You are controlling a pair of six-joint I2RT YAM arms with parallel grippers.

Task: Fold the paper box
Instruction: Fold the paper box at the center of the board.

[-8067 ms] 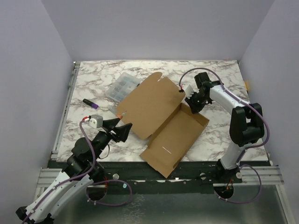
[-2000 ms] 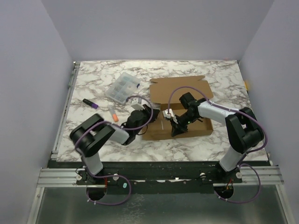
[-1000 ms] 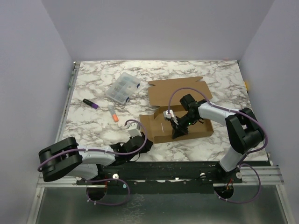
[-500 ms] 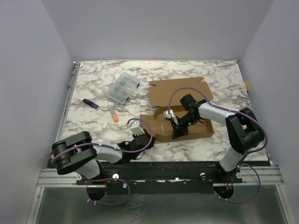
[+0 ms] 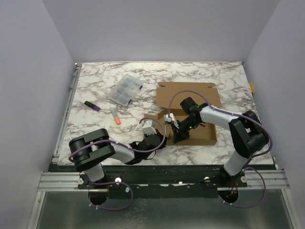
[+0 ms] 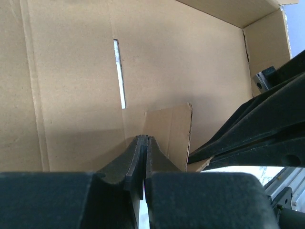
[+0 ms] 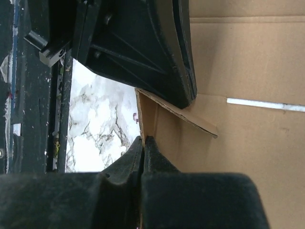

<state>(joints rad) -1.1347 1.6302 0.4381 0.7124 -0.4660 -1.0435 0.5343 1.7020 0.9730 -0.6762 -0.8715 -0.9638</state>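
The paper box is brown cardboard, a shallow tray near the table's front with its lid flap spread out behind it. My right gripper reaches down at the tray's left end. In the right wrist view it is shut on the upright edge of a side wall. My left gripper comes in low from the left. In the left wrist view it is shut, its tips against a small inner flap beside the floor slit. No cardboard shows between its fingers.
A clear plastic compartment case lies at the back left. A purple marker and an orange one lie left of the box. The two grippers are crowded together at the box's left end, close to the table's near edge.
My left arm swung down and right to the box's left end. The lid flap squared up and the box shifted slightly right. The right gripper took a new grip on the box.
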